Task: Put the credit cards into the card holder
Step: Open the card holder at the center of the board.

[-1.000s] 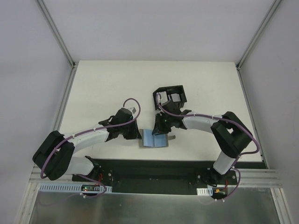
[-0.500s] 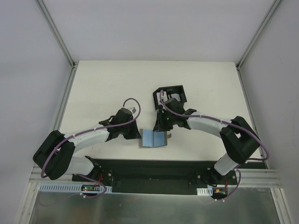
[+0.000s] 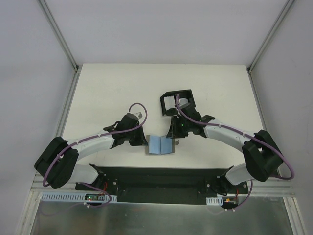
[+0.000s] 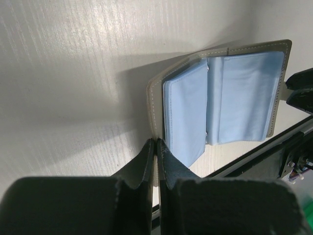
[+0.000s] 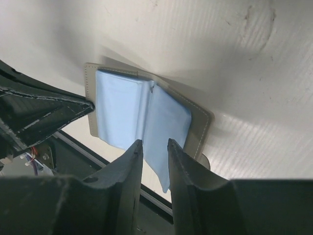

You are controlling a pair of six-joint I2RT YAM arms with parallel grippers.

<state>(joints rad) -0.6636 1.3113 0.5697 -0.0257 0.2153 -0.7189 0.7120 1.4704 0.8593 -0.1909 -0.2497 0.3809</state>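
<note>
The card holder (image 3: pixel 161 145) lies open near the table's front edge, grey cover down and pale blue sleeves (image 4: pixel 230 93) up. My left gripper (image 3: pixel 145 142) is shut on the edge of its left cover (image 4: pixel 152 105); the fingertips (image 4: pixel 149 147) pinch the grey flap. My right gripper (image 3: pixel 173 136) hovers over the holder's right half, jaws a little apart with nothing between them; a blue sleeve (image 5: pixel 166 122) shows beyond the tips (image 5: pixel 136 147). No credit card shows plainly. Something pale sits in the black tray (image 3: pixel 167 98), and I cannot tell what it is.
The black tray with dividers stands just behind the right wrist, mid-table. The dark base rail (image 3: pixel 166 176) runs along the near edge, close under the card holder. White walls and metal frame posts (image 3: pixel 66 105) bound the table.
The left gripper has closed fully on the cover's edge. The right arm's elbow has swung out to the right and its gripper has drawn back slightly from the holder, jaws a touch wider.
</note>
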